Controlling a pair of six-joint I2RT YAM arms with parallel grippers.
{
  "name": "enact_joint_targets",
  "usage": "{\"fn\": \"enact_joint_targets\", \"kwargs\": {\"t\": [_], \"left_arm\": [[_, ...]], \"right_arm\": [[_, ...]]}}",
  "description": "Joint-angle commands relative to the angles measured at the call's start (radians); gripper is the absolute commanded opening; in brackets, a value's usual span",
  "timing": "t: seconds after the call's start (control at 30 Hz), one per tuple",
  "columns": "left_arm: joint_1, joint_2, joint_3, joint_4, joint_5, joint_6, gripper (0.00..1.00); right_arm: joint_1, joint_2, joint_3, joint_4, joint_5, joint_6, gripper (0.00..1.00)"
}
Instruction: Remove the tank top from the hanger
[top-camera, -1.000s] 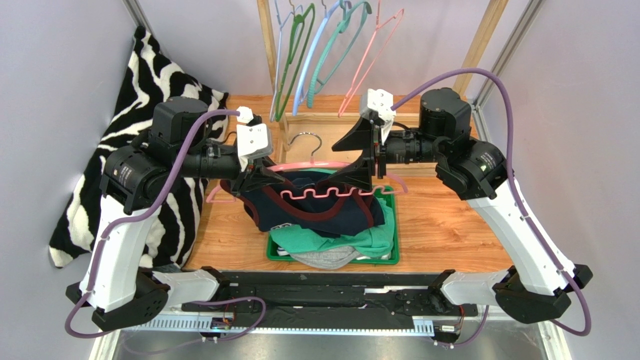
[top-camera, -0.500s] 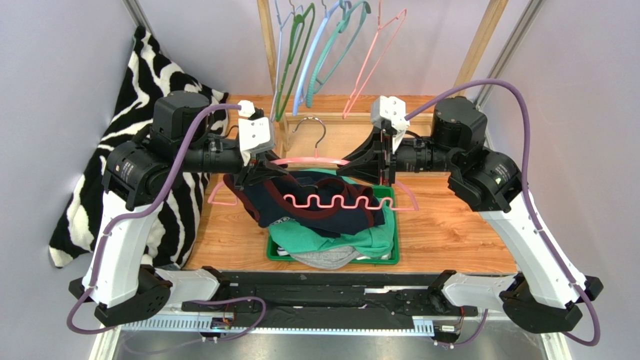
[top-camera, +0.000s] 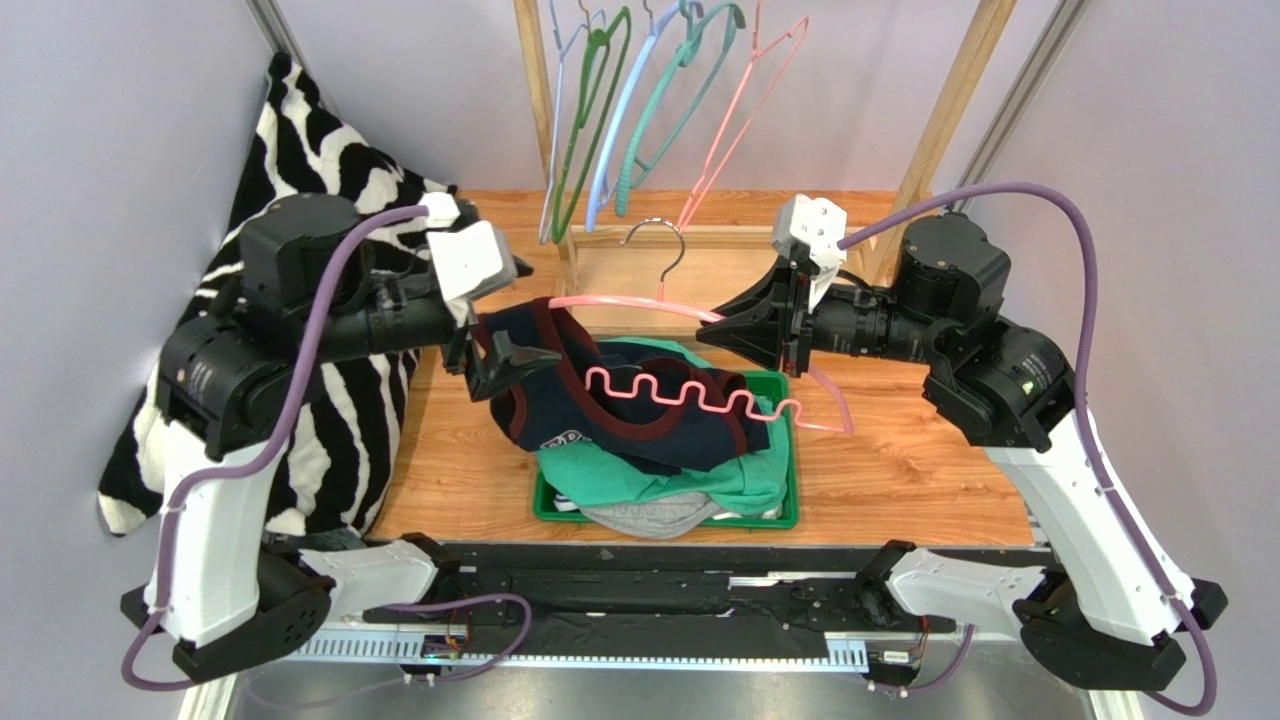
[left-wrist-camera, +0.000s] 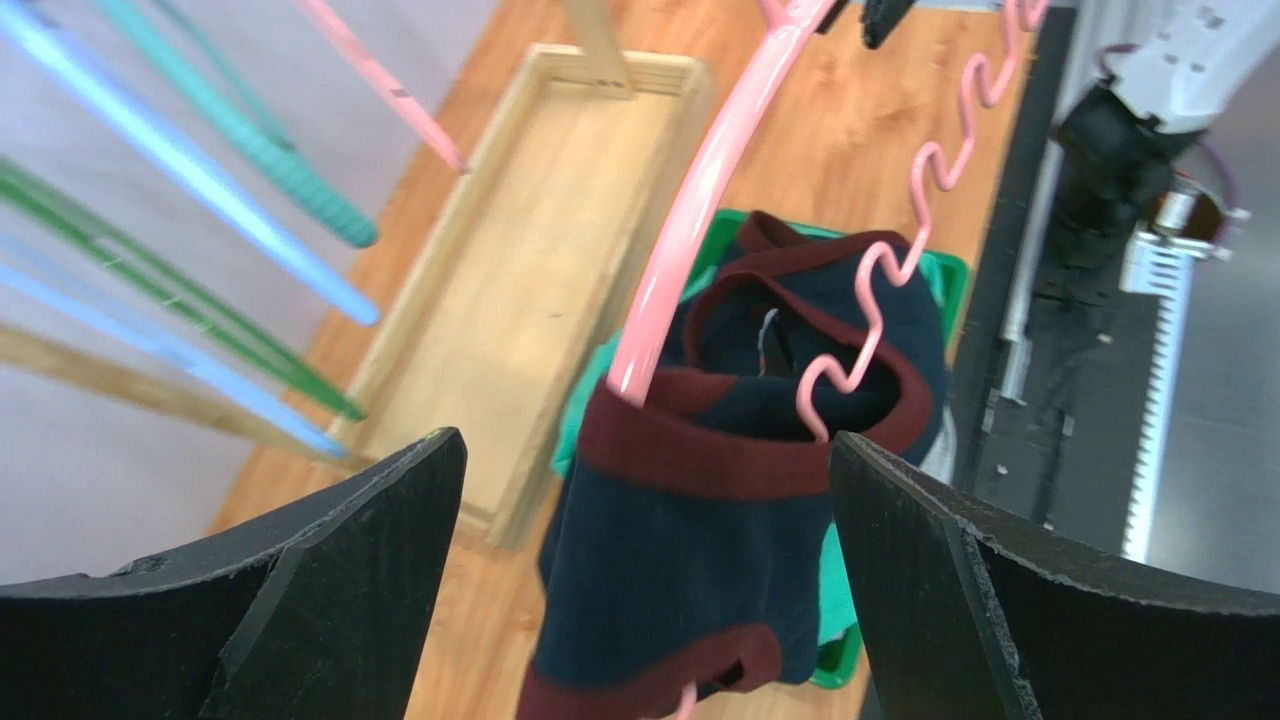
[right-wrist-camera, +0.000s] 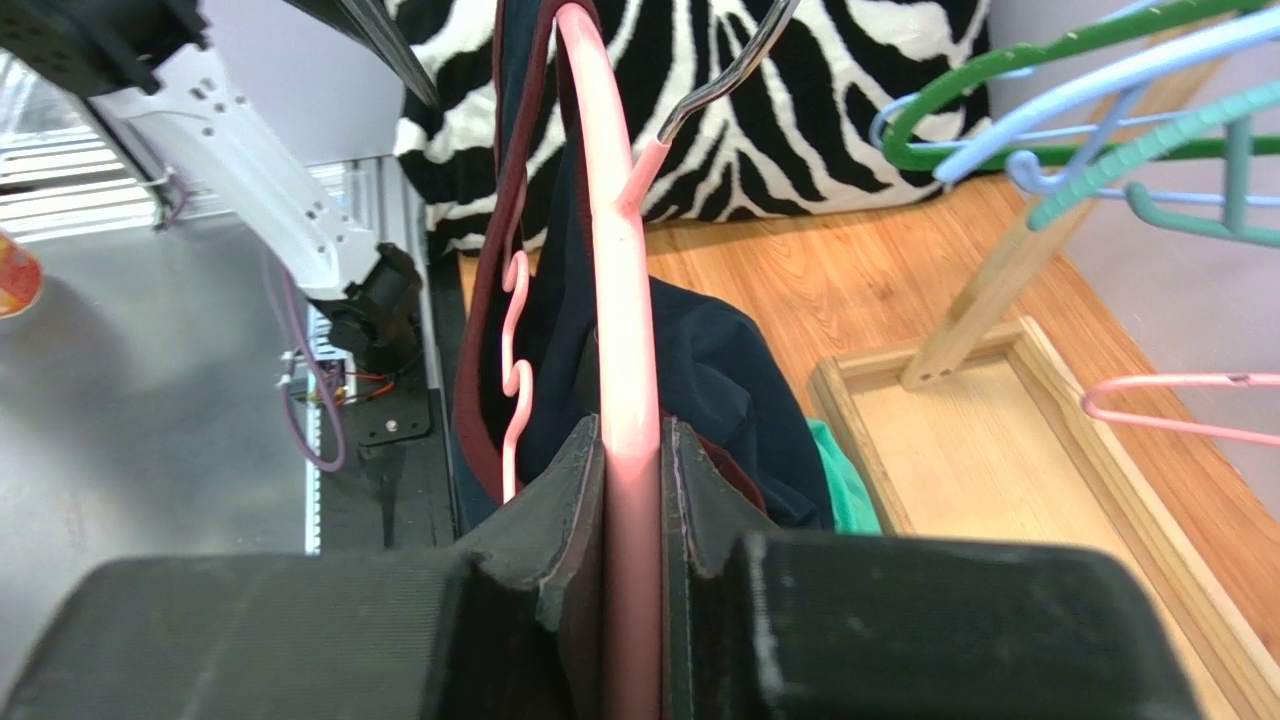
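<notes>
The navy tank top (top-camera: 601, 428) with maroon trim hangs off the left end of a pink hanger (top-camera: 676, 398) and sags over the green bin. My right gripper (top-camera: 718, 320) is shut on the hanger's upper arm, right of its metal hook (top-camera: 661, 240). In the right wrist view its jaws (right-wrist-camera: 633, 428) pinch the pink hanger (right-wrist-camera: 619, 270), with the tank top (right-wrist-camera: 706, 375) beyond. My left gripper (top-camera: 496, 360) stands wide open at the tank top's left edge, holding nothing. The left wrist view shows the tank top (left-wrist-camera: 691, 585) and hanger (left-wrist-camera: 706, 195) ahead of the open fingers (left-wrist-camera: 346, 600).
A green bin (top-camera: 784, 450) of green and grey clothes sits under the tank top. Several coloured hangers (top-camera: 631, 105) hang from a wooden rack at the back, above a wooden tray (top-camera: 721, 255). A zebra-striped cloth (top-camera: 301, 150) lies to the left.
My left gripper has opened, let go of the tank top and risen a little. My right gripper has shut on the hanger and carried it rightward, tilting it.
</notes>
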Motion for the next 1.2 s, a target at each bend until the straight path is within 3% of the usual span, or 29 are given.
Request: {"fn": "enact_joint_targets", "kwargs": {"t": [0.0, 0.23, 0.43, 0.53, 0.7, 0.8, 1.0, 1.1, 1.13, 1.17], "left_arm": [[0.023, -0.098, -0.031, 0.081, -0.112, -0.053, 0.99], [0.032, -0.13, -0.048, 0.072, -0.125, -0.056, 0.99], [0.069, -0.171, -0.118, 0.127, -0.241, -0.111, 0.99], [0.07, -0.168, -0.166, 0.133, -0.189, -0.131, 0.99], [0.086, -0.118, -0.187, 0.158, -0.014, -0.2, 0.88], [0.087, -0.089, -0.186, 0.167, -0.003, -0.222, 0.78], [0.087, -0.037, -0.17, 0.178, 0.055, -0.254, 0.48], [0.087, -0.012, -0.154, 0.178, 0.07, -0.258, 0.26], [0.087, -0.003, -0.15, 0.178, 0.072, -0.26, 0.13], [0.087, 0.0, -0.146, 0.178, 0.072, -0.259, 0.05]], "right_arm": [[-0.001, -0.047, 0.032, 0.026, 0.08, -0.014, 0.0], [-0.001, -0.073, 0.057, -0.008, 0.134, -0.04, 0.0], [-0.001, -0.15, 0.023, 0.003, 0.175, -0.047, 0.0], [-0.001, -0.165, 0.023, 0.018, 0.206, -0.059, 0.0], [-0.001, -0.168, 0.025, 0.04, 0.255, -0.065, 0.0], [-0.001, -0.17, 0.025, 0.044, 0.257, -0.068, 0.0], [-0.001, -0.161, 0.025, 0.038, 0.255, -0.074, 0.0], [-0.001, -0.159, 0.023, 0.041, 0.25, -0.073, 0.0], [-0.001, -0.158, 0.023, 0.038, 0.252, -0.073, 0.0], [-0.001, -0.158, 0.025, 0.038, 0.25, -0.073, 0.0]]}}
